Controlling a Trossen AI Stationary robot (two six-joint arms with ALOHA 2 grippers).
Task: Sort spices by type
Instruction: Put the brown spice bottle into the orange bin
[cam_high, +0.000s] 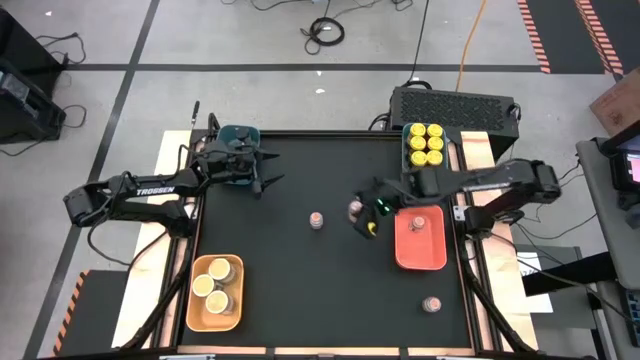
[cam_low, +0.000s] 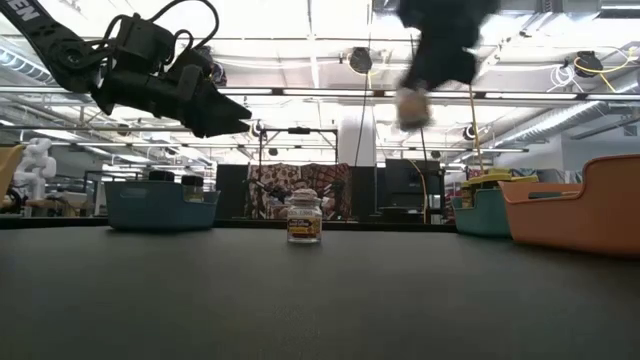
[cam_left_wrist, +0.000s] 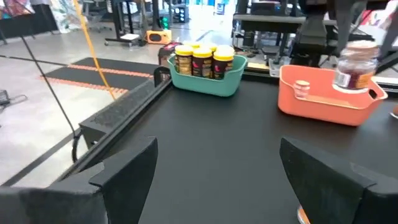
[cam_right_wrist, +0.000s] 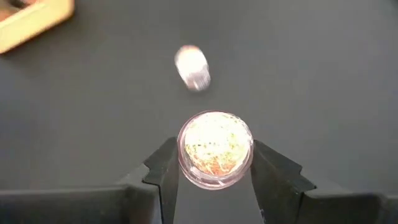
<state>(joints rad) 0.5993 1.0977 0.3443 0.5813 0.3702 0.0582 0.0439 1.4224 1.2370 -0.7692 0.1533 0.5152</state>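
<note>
My right gripper (cam_high: 362, 212) hovers over the middle of the table, shut on a small pinkish-lidded spice jar (cam_right_wrist: 214, 148), which the low view shows high above the tabletop (cam_low: 412, 105). A second pinkish-lidded jar (cam_high: 316, 220) stands upright on the table just to the left, and a third (cam_high: 432, 304) stands near the front right. The orange tray (cam_high: 440, 255) holds one more such jar (cam_high: 420, 222). My left gripper (cam_left_wrist: 217, 155) is open and holds nothing; it sits beside the teal tray (cam_high: 238, 140) at the far left. My right gripper pinches the jar's opposite sides (cam_right_wrist: 183, 158) between its two fingers. The fingers (cam_right_wrist: 163, 171) slant downward from the table's right. The jar is lifted clear of the table, roughly upright, lid up.
A green tray (cam_high: 408, 150) of yellow-lidded jars stands at the far right. A tan tray (cam_high: 192, 300) with tan-lidded jars sits at the near left. The teal tray holds dark-lidded jars (cam_low: 190, 182). Dark tabletop lies bare between the trays.
</note>
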